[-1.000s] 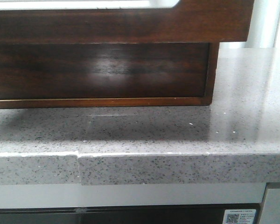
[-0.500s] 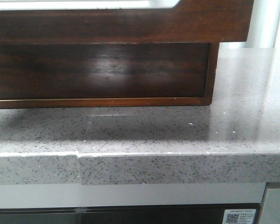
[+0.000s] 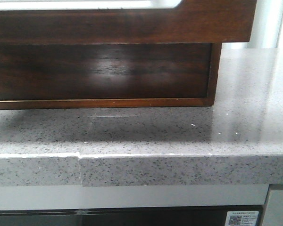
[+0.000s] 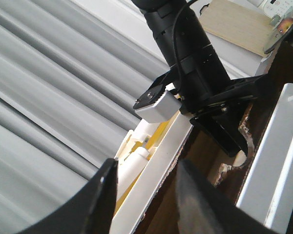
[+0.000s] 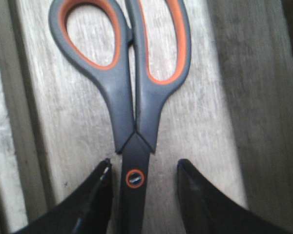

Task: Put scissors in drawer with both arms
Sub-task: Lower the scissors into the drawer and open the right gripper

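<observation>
The scissors (image 5: pixel 132 97) lie flat on a pale wood-grain surface, with grey handles lined orange and an orange pivot dot. My right gripper (image 5: pixel 144 180) is open, one finger on each side of the blade near the pivot, the left finger close beside it. My left gripper (image 4: pixel 146 190) is open and empty, held in the air and looking at the right arm (image 4: pixel 185 48), which reaches down beside dark wood. In the front view the dark-brown glossy drawer front (image 3: pixel 132 26) juts out at the top, with a curved notch at its top edge. No gripper shows there.
The wooden cabinet frame (image 3: pixel 215 70) stands on a grey speckled countertop (image 3: pixel 188 136) whose front edge is near the camera. The left wrist view shows grey ribbed blinds (image 4: pixel 49 97), a white strip (image 4: pixel 161 161) and a white rail (image 4: pixel 273 161).
</observation>
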Available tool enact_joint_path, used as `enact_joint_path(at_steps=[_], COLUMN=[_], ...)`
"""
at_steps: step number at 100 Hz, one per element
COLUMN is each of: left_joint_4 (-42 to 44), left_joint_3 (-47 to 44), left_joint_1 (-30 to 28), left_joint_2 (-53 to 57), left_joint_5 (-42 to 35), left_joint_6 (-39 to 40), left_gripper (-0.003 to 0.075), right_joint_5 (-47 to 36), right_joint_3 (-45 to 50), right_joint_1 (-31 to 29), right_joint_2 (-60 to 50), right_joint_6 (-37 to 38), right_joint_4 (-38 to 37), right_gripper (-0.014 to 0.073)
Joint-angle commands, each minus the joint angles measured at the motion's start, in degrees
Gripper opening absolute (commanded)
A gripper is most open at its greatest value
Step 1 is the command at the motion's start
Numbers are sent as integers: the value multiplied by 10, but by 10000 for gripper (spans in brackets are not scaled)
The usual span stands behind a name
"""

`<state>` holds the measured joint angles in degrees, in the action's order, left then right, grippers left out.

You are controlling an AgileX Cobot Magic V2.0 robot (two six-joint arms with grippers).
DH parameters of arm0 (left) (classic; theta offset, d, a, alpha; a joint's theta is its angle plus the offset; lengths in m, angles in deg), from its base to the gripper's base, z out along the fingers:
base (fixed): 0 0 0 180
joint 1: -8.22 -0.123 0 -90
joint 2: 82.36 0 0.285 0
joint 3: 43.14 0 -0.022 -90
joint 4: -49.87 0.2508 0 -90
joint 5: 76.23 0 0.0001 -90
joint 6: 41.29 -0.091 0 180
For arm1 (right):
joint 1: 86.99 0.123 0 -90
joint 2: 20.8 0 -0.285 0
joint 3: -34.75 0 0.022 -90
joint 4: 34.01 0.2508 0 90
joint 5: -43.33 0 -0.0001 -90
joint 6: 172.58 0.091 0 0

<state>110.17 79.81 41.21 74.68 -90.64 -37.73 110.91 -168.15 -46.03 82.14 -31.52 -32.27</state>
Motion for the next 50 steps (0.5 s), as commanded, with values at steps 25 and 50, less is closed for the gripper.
enact_joint_path(at_steps=[25, 50], left_joint_4=[-38, -67], left_joint_3=[16, 16], left_joint_1=[3, 3], left_joint_2=[-6, 6], left_joint_5=[-15, -13], left_joint_6=[8, 8], left_gripper=[157, -22], right_joint_5=[-52, -52], right_joint_3=[-18, -18], right_joint_1=[1, 1], right_joint_2=[-96, -183], right_joint_6=[8, 23], right_joint_4=[-10, -10], right_gripper=[88, -69])
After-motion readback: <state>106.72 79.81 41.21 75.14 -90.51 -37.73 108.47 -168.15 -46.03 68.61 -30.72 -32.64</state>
